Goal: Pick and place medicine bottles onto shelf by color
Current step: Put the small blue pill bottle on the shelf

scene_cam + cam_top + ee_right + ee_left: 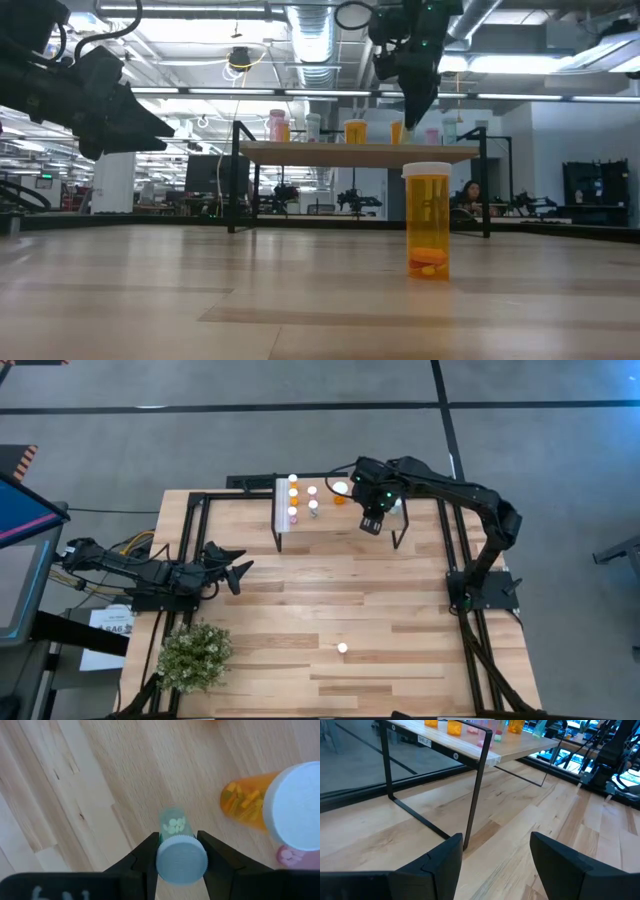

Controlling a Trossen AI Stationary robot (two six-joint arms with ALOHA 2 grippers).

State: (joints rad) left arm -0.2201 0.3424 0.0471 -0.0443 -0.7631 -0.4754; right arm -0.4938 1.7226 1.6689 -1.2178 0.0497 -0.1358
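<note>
- Nearest the front edge of the table (400, 610), a lone orange bottle (427, 220) with a white cap stands upright on the wood, a few pills lying at its bottom; from overhead only its cap shows, well apart from everything else.
- A small leafy plant (194, 653) sits at the near left corner of the table.
- Further back on the left side, the left gripper (238, 567) hangs low over the table, pointing toward the shelf, its two dark fingers (437, 870) spread wide with nothing between them.
- At the far end stands the shelf (345, 515), a light wood top on thin black legs.
- Along the shelf's left part, small white-capped bottles (293, 500) stand in a short column, orange ones among them, with a second short column (312, 498) just beside it; a larger orange bottle (340, 491) stands nearer the middle.
- The right gripper (372, 524) is over the shelf's right part, pointing down, its fingers closed on a pale green bottle (176, 842) just under the white cap, small pale pills visible through the body.
- Just beside the held bottle, a larger orange bottle (270, 805) with a broad white cap stands on the shelf top, and the edge of a pink bottle (290, 856) peeks out next to it.
- I cannot tell whether the green bottle's base touches the shelf.
</note>
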